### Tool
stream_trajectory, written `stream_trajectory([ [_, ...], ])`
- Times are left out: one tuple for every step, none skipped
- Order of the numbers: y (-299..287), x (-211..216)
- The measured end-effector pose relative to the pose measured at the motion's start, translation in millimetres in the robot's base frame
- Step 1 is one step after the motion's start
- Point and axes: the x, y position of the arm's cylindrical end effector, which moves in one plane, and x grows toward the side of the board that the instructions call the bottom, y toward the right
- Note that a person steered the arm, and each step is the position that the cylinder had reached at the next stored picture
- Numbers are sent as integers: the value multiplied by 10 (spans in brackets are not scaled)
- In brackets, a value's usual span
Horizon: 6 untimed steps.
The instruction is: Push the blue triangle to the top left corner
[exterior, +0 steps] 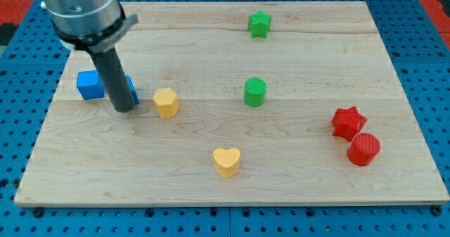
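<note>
Toward the left of the frame, the rod stands with my tip (124, 109) planted on the wooden surface (309, 188), touching or just in front of a blue block (90, 84); its shape is partly hidden, so the triangle is a guess. No end effector exists to open or hold anything. Pushing seems underway; next, my tip should get below-right of the blue and shove toward the upper left corner, clear of the yellow hexagon (166, 102)
</note>
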Motion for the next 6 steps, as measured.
stream_trajectory([
  [-94, -195],
  [-98, -255],
  [-21, -575],
  [29, -1076],
  [295, -1447],
  [621, -1746],
])
